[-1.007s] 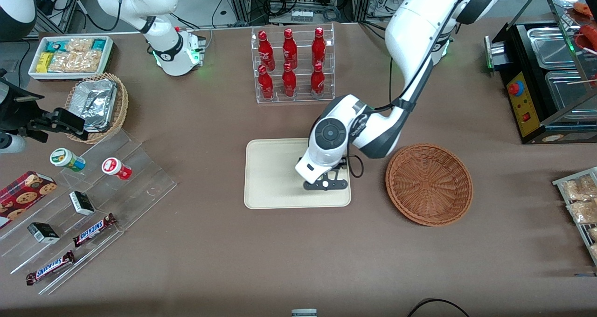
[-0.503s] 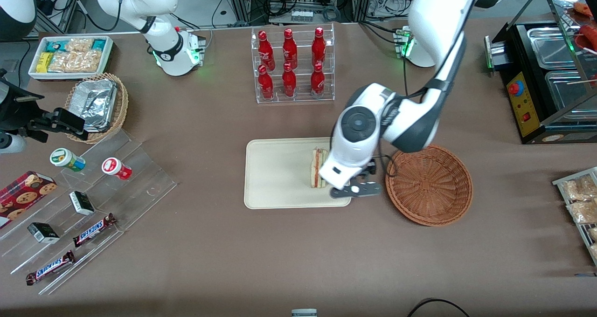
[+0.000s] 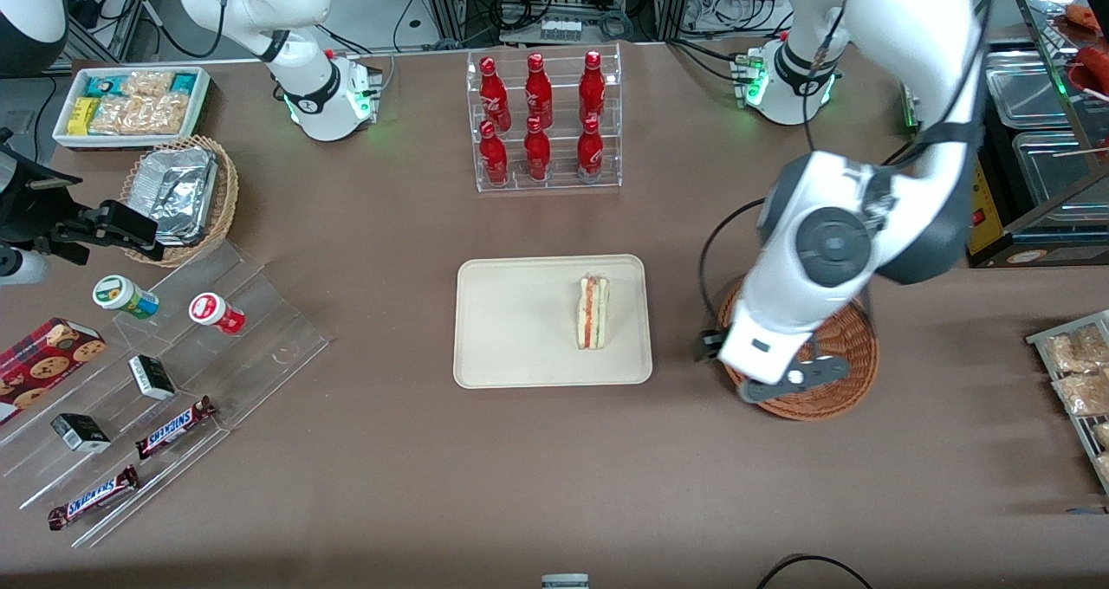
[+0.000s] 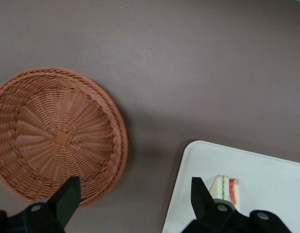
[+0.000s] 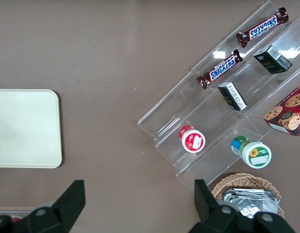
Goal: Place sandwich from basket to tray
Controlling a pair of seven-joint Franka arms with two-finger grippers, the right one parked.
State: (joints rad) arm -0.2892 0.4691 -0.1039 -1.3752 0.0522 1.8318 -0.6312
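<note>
Sandwich lay on the tray, cut edge up, near the tray's rim on the side toward the basket; touched nothing else. Seen in the wrist view too: sandwich on the tray, basket just beside the tray, a strip of brown table between them. Gripper hung above the basket, over its rim nearer the tray, well apart from the sandwich. Fingers spread wide, holding nothing. Rack of red bottles stood farther from the front camera than the tray.
</note>
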